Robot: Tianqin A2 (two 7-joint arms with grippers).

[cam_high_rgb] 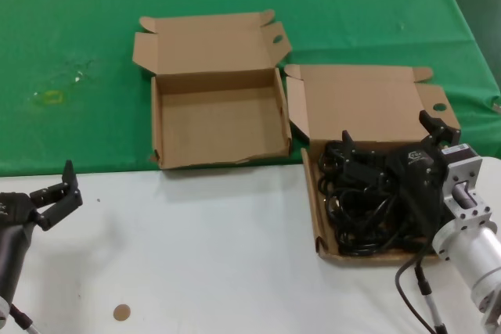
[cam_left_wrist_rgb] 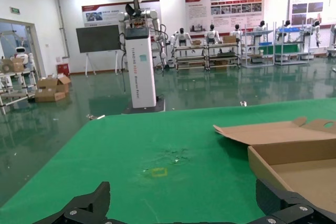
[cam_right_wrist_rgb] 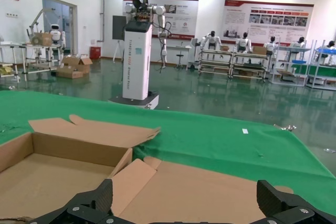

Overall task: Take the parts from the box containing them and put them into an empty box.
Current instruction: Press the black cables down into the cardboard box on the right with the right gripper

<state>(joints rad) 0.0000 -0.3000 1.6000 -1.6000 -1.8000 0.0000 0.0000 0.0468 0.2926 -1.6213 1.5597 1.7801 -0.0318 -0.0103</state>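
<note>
Two open brown cardboard boxes stand side by side. The left one (cam_high_rgb: 219, 127) is empty; it also shows in the left wrist view (cam_left_wrist_rgb: 299, 163) and the right wrist view (cam_right_wrist_rgb: 47, 177). The right box (cam_high_rgb: 368, 103) holds a tangle of black parts and cables (cam_high_rgb: 360, 209). My right gripper (cam_high_rgb: 389, 137) is open and empty, hovering over the back of that pile, facing the box's raised lid (cam_right_wrist_rgb: 210, 192). My left gripper (cam_high_rgb: 56, 193) is open and empty, low over the white table at the near left, well apart from both boxes. In the left wrist view its fingers (cam_left_wrist_rgb: 97, 200) frame green cloth.
A green cloth (cam_high_rgb: 78, 37) covers the far half of the work surface and a white tabletop (cam_high_rgb: 196, 248) the near half. A yellow mark (cam_high_rgb: 51, 98) is on the cloth at the left. A small brown disc (cam_high_rgb: 120, 312) lies near the front edge.
</note>
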